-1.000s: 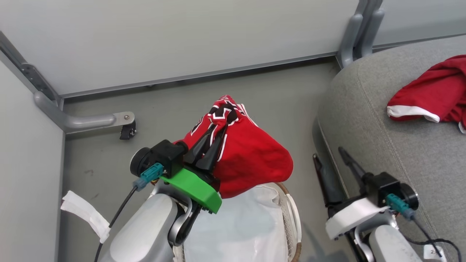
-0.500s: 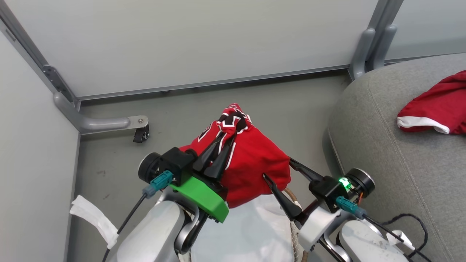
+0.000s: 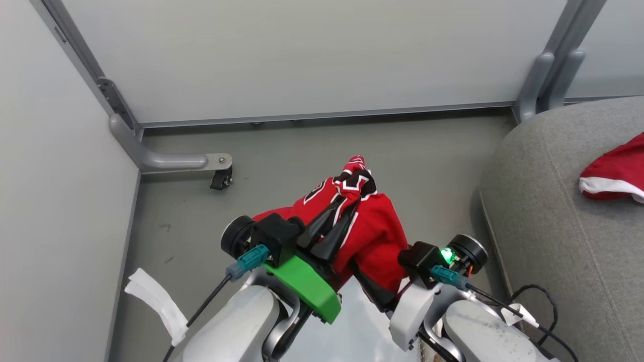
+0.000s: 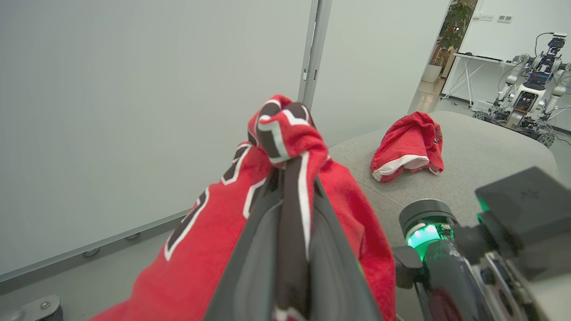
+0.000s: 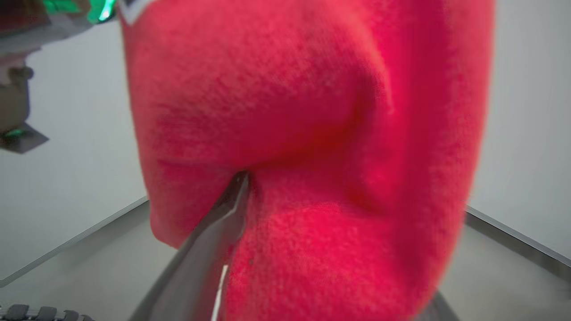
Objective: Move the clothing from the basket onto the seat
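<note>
The jersey [image 3: 375,236] hangs bunched from my left claw [image 3: 346,207], which is clamped on its trim above the liner [image 3: 358,327]. My right claw [image 3: 371,294] sits in the lower folds, just right of the left (still open; cloth hides the tips). The risk is a thin pinch slipping, or the hem snagging on the edge of the seat [image 3: 553,226], further right. The other garment [image 3: 611,176] lies there. My right arm stands between the jersey and the seat.
</note>
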### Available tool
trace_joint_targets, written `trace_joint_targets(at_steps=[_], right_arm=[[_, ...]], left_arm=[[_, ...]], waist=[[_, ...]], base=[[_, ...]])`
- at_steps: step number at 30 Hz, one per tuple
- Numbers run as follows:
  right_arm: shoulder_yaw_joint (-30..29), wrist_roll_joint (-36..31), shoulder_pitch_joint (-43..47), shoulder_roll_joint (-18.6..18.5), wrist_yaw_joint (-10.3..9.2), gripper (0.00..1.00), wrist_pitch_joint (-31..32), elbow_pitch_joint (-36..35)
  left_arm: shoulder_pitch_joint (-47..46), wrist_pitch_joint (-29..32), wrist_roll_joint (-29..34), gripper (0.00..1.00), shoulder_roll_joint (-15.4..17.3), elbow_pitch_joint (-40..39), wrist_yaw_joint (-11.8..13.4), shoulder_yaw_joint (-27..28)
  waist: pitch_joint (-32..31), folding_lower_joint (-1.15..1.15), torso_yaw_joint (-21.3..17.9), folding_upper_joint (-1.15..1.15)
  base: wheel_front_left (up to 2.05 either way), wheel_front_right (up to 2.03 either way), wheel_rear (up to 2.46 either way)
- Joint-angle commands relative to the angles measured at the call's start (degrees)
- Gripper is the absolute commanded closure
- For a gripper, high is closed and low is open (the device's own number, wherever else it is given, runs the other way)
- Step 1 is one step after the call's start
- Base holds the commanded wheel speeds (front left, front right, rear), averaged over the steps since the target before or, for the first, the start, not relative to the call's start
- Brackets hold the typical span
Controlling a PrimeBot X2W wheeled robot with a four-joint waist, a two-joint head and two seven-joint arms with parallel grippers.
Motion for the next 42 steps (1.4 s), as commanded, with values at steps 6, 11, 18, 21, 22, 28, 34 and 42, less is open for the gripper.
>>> trace_joint_targets(at_steps=[6,11,18,21,22,28,34,42], right_arm=[[-0.26,0.54,0.03,1.13,-0.08,1.0,-0.1,1.77],[-1.71,0.42,0.94,1.88,-0.08,1.0,-0.1,1.6],[-3.53,-0.18,2.01,2.48,-0.08,1.0,-0.11,0.5],[-4.95,-0.61,2.68,2.6,-0.07,1.0,-0.06,-0.45],[-5.34,-0.79,2.95,2.66,-0.08,1.0,-0.07,-0.88],[-7.12,-1.64,3.69,3.08,-0.07,1.0,-0.11,-2.79],[-9.47,-2.12,4.89,3.7,-0.07,1.0,-0.11,-4.81],[-12.84,-2.29,6.87,4.49,-0.07,1.0,-0.11,-6.92]], left_arm=[[-0.96,-0.22,-0.95,1.0,0.25,-0.48,-0.17,-0.86],[-0.9,-0.22,-0.9,1.0,0.42,-0.44,-0.17,-0.63],[-1.09,-0.21,-0.48,1.0,0.59,-0.61,-0.17,-0.29],[-0.36,-0.22,0.21,0.0,0.17,-2.36,-0.16,1.6],[-0.1,-0.21,0.49,0.0,0.27,-2.2,-0.17,1.78],[0.5,-0.13,2.13,0.0,0.52,-1.79,-0.17,2.57],[1.14,-0.1,2.81,0.0,1.08,-1.11,-0.17,3.09],[1.86,-0.11,2.91,0.0,2.15,-1.3,-0.17,3.06]], waist=[[0.58,0.0,2.0,0.0],[0.67,0.0,1.95,0.0],[0.91,0.0,0.9,0.0],[1.31,0.0,0.0,0.0],[1.39,0.0,-0.37,0.0],[1.91,0.0,-3.49,0.0],[2.47,0.0,-8.84,0.0],[4.02,0.0,-18.7,0.0]], base=[[0.0,0.0,0.0],[0.0,0.0,0.0],[0.0,0.0,0.0],[0.0,0.0,0.0],[0.0,0.0,0.0],[0.0,0.0,0.0],[0.0,0.0,0.0],[0.0,0.0,0.0]])
